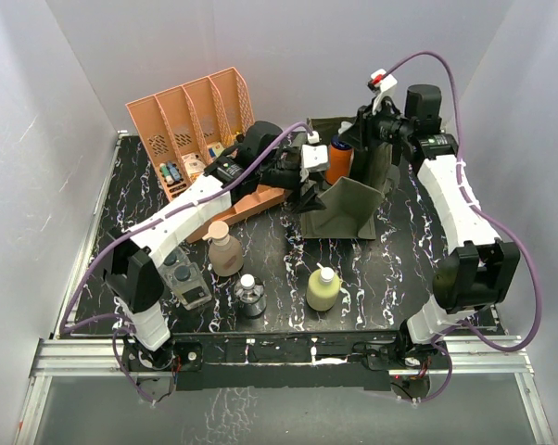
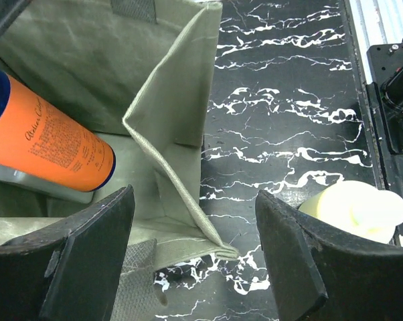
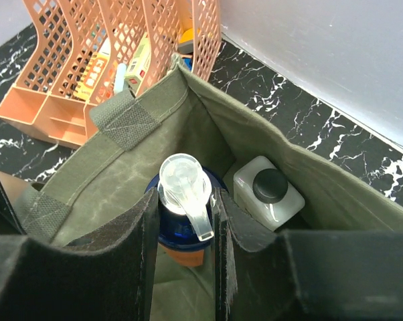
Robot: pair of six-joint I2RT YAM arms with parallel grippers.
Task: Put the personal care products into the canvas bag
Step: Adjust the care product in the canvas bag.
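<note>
- Canvas bag (image 1: 353, 199): open at the table's far middle, near wall folded inward.
- Right gripper (image 3: 185, 227): fingers pinch the collar of the orange-and-blue pump (image 3: 181, 177). The bottle hangs directly under them, nozzle up, long axis near upright, body below the bag's rim. Release looks like a straight drop.
- Left gripper (image 2: 195, 200): fingers spread astride the folded wall, pinching nothing.
- White dark-capped bottle (image 3: 268, 190): on the bag floor, just beside the pump.
- 4 bottles outside, nearer the left arm: tan pump (image 1: 225, 250), yellow white-capped (image 1: 323, 289), twin pack (image 1: 188, 280), small clear round (image 1: 250, 297).

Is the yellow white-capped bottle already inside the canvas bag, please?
No, the yellow white-capped bottle stands upright on the table, outside the canvas bag and nearer the arms' bases.
</note>
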